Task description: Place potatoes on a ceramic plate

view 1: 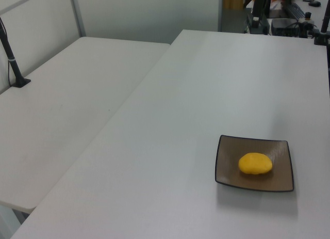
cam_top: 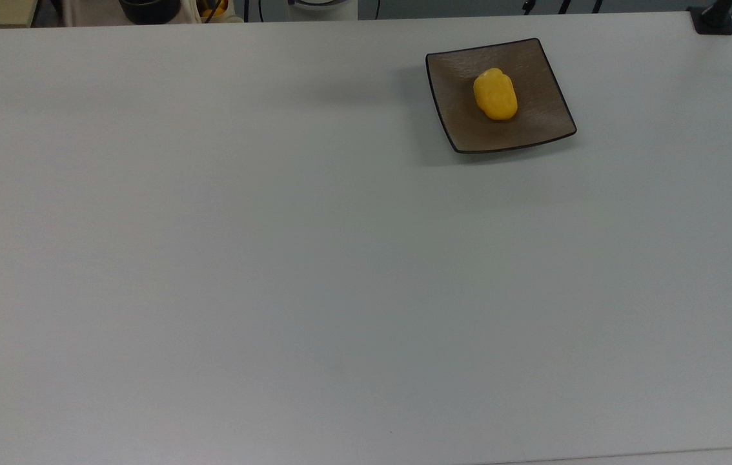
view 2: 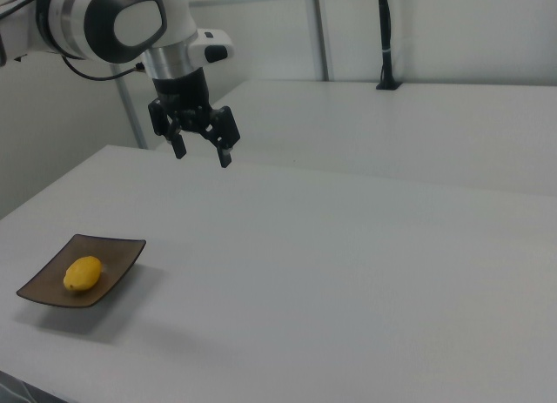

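The yellow potato lies on the brown ceramic plate at the top view's upper right. In the right view's upper left, the end effector hangs released, apparently well above the white desk.

Overhead cam, two oblique side cams

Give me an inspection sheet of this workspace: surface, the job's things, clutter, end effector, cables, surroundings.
Surface: white table, bare apart from the plate.
Job's things: yellow potato lies on the brown ceramic plate, near the middle.
Clutter: nothing seen on the table.
End effector: end effector open, holding nothing, raised above the table, apart from the plate.
Cables: dark cable hangs by the arm.
Surroundings: second white table alongside; black post on it.
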You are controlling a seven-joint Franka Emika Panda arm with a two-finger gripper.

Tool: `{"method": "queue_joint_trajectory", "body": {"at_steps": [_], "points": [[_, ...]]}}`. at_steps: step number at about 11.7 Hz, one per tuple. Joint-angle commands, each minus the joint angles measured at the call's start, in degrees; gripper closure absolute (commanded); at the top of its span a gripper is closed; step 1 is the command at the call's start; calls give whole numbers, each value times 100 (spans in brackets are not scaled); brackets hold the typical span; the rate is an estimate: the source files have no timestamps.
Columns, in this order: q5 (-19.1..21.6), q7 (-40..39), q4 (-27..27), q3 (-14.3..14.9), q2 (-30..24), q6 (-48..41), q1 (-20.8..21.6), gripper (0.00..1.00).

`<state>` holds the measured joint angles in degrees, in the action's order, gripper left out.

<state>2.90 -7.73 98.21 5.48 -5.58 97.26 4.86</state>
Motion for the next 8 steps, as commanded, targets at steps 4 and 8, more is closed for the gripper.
{"method": "queue_joint_trajectory", "body": {"at_steps": [4,8], "points": [[70,-133,31,-688,136,248,-399,0],[202,-124,23,-653,347,653,-250,0]]}}
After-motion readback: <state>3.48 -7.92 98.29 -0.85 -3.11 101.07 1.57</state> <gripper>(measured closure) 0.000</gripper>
